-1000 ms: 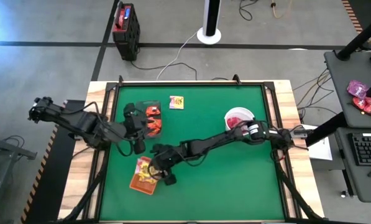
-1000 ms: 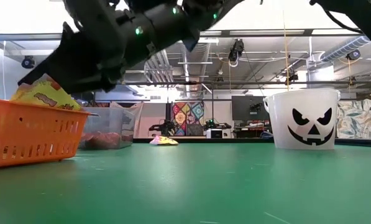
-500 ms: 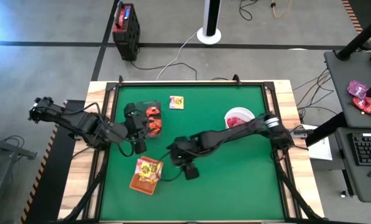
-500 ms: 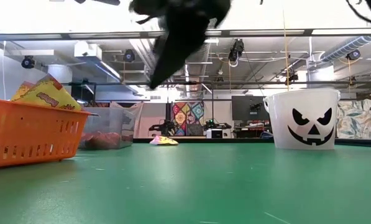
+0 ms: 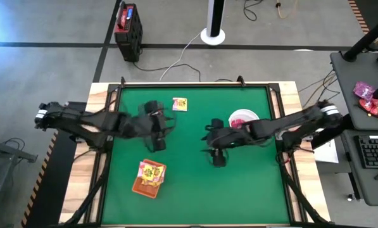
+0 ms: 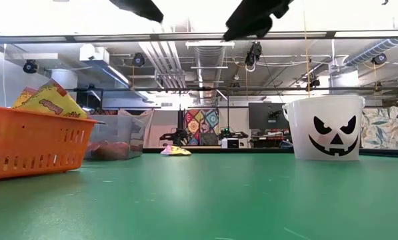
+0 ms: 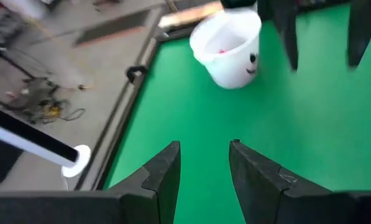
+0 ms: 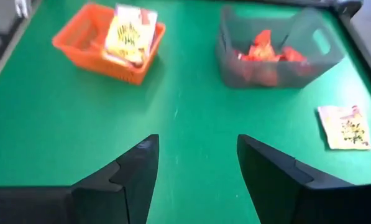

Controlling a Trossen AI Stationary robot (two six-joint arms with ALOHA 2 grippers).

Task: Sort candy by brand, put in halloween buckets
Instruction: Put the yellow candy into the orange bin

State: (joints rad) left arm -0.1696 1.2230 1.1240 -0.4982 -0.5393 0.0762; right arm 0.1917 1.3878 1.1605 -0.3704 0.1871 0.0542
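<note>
My left gripper (image 5: 157, 144) hangs open above the table's left-middle. Its arm covers most of the dark translucent tub (image 8: 278, 53), which holds orange-red candy. My right gripper (image 5: 218, 158) is open above the table's middle, left of the white pumpkin-face bucket (image 5: 244, 118). Both touch nothing. The orange tray (image 5: 149, 178) sits near the left-near corner with yellow candy packets (image 8: 130, 34) leaning in it. One loose yellow candy packet (image 5: 180, 104) lies flat near the far edge. In the left wrist view the open fingers (image 7: 204, 168) face the white bucket (image 7: 229, 46).
Open green felt lies between the two grippers and along the near edge. The table has a raised dark frame (image 5: 274, 126). A red-and-black box (image 5: 128, 24) stands on the floor beyond the far edge. A desk with a keyboard (image 5: 373, 152) is off to the right.
My right gripper has drawn away from the orange tray, travelling toward the table's right and slightly far, and has risen to the top of the low view. My left gripper has shifted right over the dark tub. The candy in the tray stays put.
</note>
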